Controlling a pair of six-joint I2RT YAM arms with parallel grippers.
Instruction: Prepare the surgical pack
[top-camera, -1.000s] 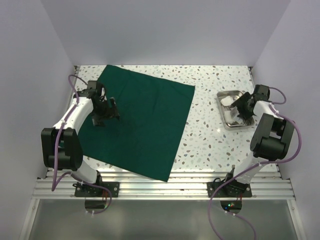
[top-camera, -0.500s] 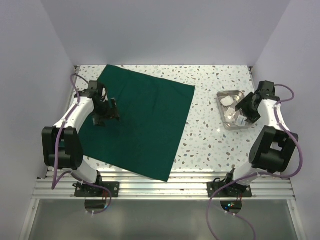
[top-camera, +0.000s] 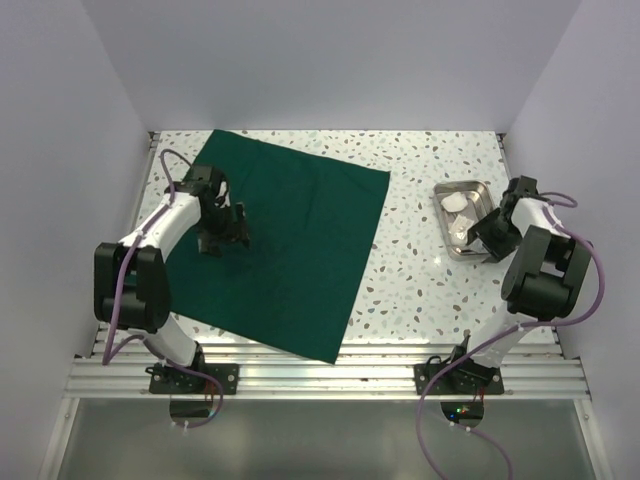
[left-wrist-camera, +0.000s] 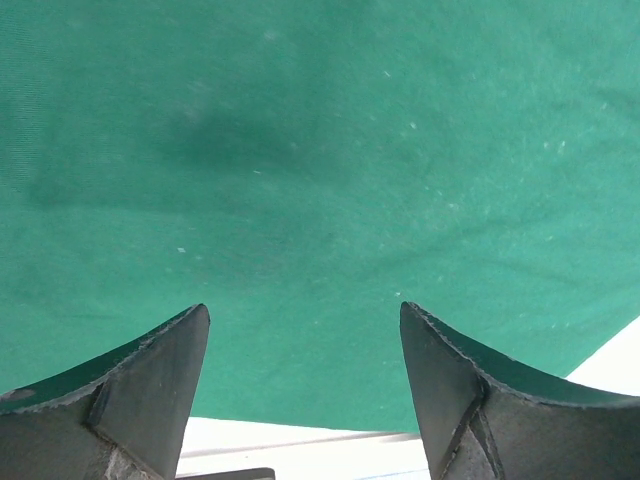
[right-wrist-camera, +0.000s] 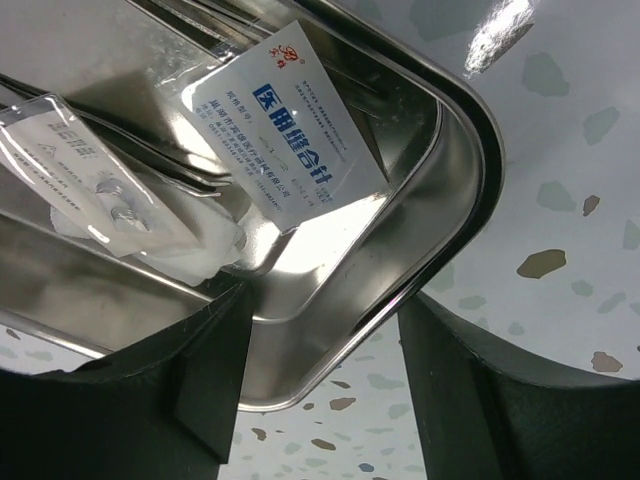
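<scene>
Lying flat on the left half of the speckled desk (top-camera: 420, 270), the dark green cloth (top-camera: 300, 230) is spread out as a single sheet, turned at an angle so that one corner points toward the near edge. The left hand (top-camera: 222, 232) sits low over the cloth's left part; in the left wrist view its two dark fingers (left-wrist-camera: 160, 380) are spread wide apart with nothing between them but the green fabric (left-wrist-camera: 320, 150), and a strip of pale desk shows at the bottom edge. The fingertips do not touch the cloth. Well apart from the cloth, at the right side of the desk, stands the shiny steel tray (top-camera: 440, 205), with small white gauze pads (top-camera: 455, 202) inside. The right hand (top-camera: 485, 232) is down at the tray's near right part. From the right wrist view its fingers (right-wrist-camera: 200, 370) are also spread, one over the inside of the tray and the other over the desk (right-wrist-camera: 560, 200) outside it, so the tray's rounded rim (right-wrist-camera: 470, 130) runs between them; it pinches nothing that can be seen. Inside the tray lie a white packet with blue print (right-wrist-camera: 285, 140), a clear plastic packet (right-wrist-camera: 85, 165), a white gauze pad (right-wrist-camera: 215, 250) and thin metal instruments (right-wrist-camera: 165, 155) partly under the packets
</scene>
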